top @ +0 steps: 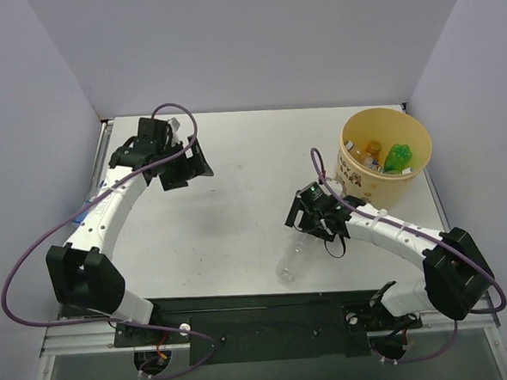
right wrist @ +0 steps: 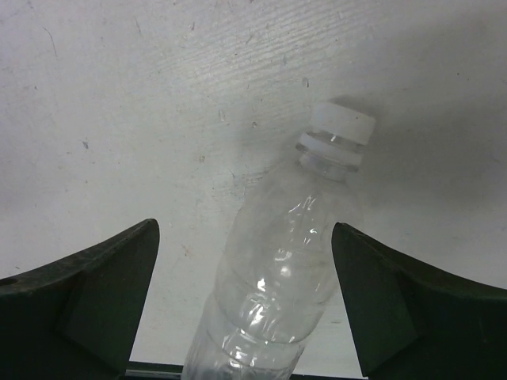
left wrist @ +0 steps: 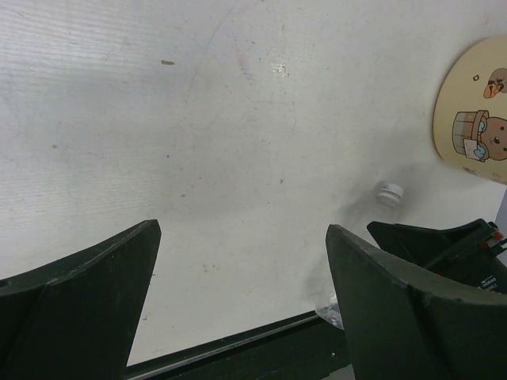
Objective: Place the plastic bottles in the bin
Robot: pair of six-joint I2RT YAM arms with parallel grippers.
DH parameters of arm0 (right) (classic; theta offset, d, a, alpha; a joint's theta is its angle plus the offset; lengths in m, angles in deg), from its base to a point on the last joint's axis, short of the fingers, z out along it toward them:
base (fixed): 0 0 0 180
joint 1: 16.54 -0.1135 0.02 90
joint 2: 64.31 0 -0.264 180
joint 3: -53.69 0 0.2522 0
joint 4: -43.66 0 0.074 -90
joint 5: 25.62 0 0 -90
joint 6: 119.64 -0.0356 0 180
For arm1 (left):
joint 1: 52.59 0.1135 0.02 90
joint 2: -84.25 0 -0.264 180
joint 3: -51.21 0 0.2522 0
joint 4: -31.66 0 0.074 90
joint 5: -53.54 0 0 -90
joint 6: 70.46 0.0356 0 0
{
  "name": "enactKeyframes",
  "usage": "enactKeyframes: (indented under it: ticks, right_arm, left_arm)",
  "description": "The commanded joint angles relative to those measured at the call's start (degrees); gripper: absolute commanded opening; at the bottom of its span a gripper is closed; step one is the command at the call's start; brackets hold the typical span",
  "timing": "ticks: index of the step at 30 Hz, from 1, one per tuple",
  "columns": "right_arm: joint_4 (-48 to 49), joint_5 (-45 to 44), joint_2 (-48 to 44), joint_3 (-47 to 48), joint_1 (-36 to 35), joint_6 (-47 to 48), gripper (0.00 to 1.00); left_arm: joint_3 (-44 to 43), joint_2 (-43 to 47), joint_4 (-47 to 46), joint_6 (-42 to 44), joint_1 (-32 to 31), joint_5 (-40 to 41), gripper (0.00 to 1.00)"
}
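A clear plain plastic bottle (top: 288, 264) with a white cap lies on the table near its front edge. My right gripper (top: 311, 223) hovers right over its neck end, jaws open. In the right wrist view the bottle (right wrist: 273, 285) lies between the open fingers (right wrist: 103, 285), which do not touch it, and its cap (right wrist: 342, 127) points away. The tan bin (top: 360, 179) stands at the far right and holds a green bottle (top: 398, 157) and a small orange one (top: 373, 148). My left gripper (top: 190, 170) is open and empty at the far left.
The left wrist view shows the bin's cartoon label (left wrist: 475, 127), the clear bottle's cap (left wrist: 389, 192) and my right gripper's black body (left wrist: 444, 245). The black front rail (top: 261, 306) runs just below the bottle. Grey walls enclose the table.
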Motion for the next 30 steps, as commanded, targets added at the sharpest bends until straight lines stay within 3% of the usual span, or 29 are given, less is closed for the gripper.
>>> enactKeyframes:
  ticks: [1, 5, 9, 11, 16, 18, 22, 30]
  right_arm:
    - [0.92, -0.95, 2.93, 0.44, -1.59, -4.32, 0.85]
    - [1.18, -0.86, 6.36, 1.06, -2.47, -3.80, 0.81]
    - [1.53, -1.04, 7.51, 1.32, -3.18, -2.92, 0.68]
    - [1.62, -1.21, 7.51, 1.15, -3.53, -2.48, 0.59]
    - [0.57, -2.09, 6.29, 2.11, -3.53, -0.73, 0.21]
    - [-0.83, -2.88, 5.23, 3.95, -3.53, 0.94, 0.13]
    - [-6.01, -6.65, 3.12, 11.68, -3.44, 6.90, 0.12]
    - [-13.23, -18.17, 1.01, 40.48, 3.14, 23.18, 0.13]
  left_arm:
    - [2.31, 3.15, -1.81, 0.33, 0.72, -1.66, 0.97]
    - [3.46, 3.06, -2.51, 0.07, 0.72, -2.27, 0.97]
    - [3.72, 2.97, -2.86, -0.11, 0.72, -2.71, 0.97]
    - [3.99, 3.15, -3.04, -0.11, 0.72, -2.63, 0.97]
    - [4.51, 3.41, -3.39, -0.19, 0.72, -2.63, 0.97]
    - [4.69, 3.50, -3.39, -0.19, 0.81, -2.54, 0.97]
    - [4.87, 4.11, -2.95, 0.16, 0.99, -1.57, 0.97]
    - [6.89, 6.66, -1.90, 1.12, 3.88, -0.87, 0.97]
